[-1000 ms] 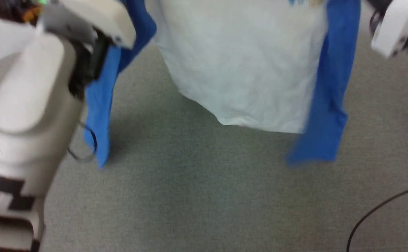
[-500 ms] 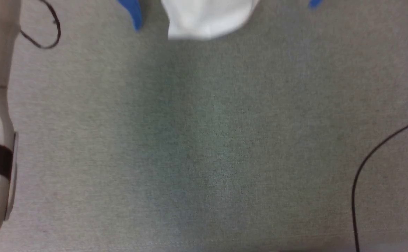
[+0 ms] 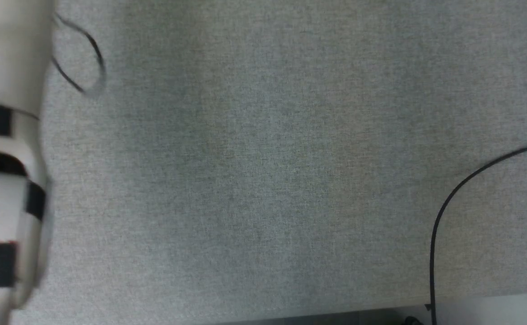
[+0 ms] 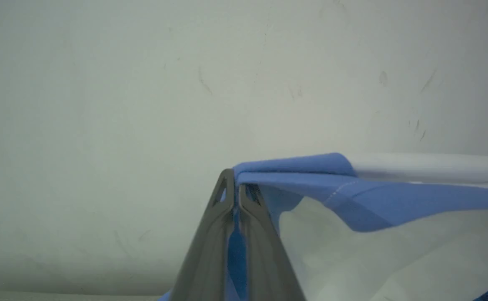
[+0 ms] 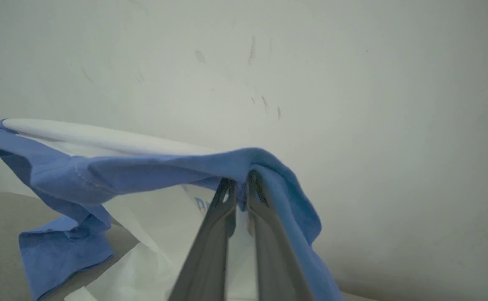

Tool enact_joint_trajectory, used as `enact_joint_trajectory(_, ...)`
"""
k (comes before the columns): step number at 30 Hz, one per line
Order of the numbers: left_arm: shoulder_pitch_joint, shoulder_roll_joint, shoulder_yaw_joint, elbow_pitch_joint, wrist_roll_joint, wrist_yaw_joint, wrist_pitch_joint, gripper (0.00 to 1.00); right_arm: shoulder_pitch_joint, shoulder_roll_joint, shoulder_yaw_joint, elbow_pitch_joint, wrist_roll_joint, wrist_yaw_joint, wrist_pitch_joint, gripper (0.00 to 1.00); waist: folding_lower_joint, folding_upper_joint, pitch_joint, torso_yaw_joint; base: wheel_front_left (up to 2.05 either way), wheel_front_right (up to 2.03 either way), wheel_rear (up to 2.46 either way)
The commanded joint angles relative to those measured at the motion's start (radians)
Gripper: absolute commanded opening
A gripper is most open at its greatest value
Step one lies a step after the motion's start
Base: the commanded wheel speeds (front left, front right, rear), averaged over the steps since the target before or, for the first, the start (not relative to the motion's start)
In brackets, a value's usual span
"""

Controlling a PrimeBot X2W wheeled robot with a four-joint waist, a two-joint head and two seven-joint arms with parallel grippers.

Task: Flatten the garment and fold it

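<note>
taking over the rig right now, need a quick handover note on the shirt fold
Left gripper: shut on a blue shoulder band of the garment.
Right gripper: shut on the other blue shoulder band.
Garment: lifted and stretched between both grippers before a pale wall, with its white body hanging below.
Done: grasped and spread in the air.
Left: lay it flat on the grey carpet, smooth it and fold it. Mind the black cable.
</note>
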Motion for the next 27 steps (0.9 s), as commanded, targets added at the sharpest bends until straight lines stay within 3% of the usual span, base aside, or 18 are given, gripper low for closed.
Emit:
enact_joint_trajectory(1, 0.044, 0.007, 0.017, 0.012, -0.015, -0.005, -0.009, 0.00, 0.038, -0.007, 0.010, 0.014, 0.010, -0.010, -0.016, 0.00, -0.0003, 0.0000, -0.011, 0.004, 0.00, 0.00, 0.00)
enact_joint_trajectory(6, 0.228, -0.004, 0.051, -0.060, -0.007, -0.018, -0.012, 0.00, 0.179, -0.009, 0.099, 0.009, 0.024, -0.010, -0.084, 0.00, -0.0003, 0.0000, -0.080, 0.013, 0.00, 0.00, 0.00)
enact_joint_trajectory(15, 0.769, -0.020, 0.135, -0.304, 0.031, -0.027, -0.012, 0.00, 0.590, -0.059, 0.194, -0.137, 0.065, -0.010, -0.132, 0.00, -0.0003, 0.0000, -0.324, 0.010, 0.00, 0.00, 0.00)
enact_joint_trajectory(21, 1.121, -0.019, 0.142, -0.487, 0.053, -0.014, -0.012, 0.00, 0.880, -0.108, 0.177, -0.291, 0.051, -0.010, -0.129, 0.00, -0.0003, 0.0000, -0.485, 0.003, 0.00, 0.00, 0.00)
enact_joint_trajectory(27, 1.426, 0.013, 0.113, -0.664, 0.061, 0.045, 0.041, 0.00, 1.162, -0.123, 0.074, -0.447, 0.000, -0.010, -0.071, 0.00, -0.0003, 0.0000, -0.602, -0.005, 0.00, 0.00, 0.00)
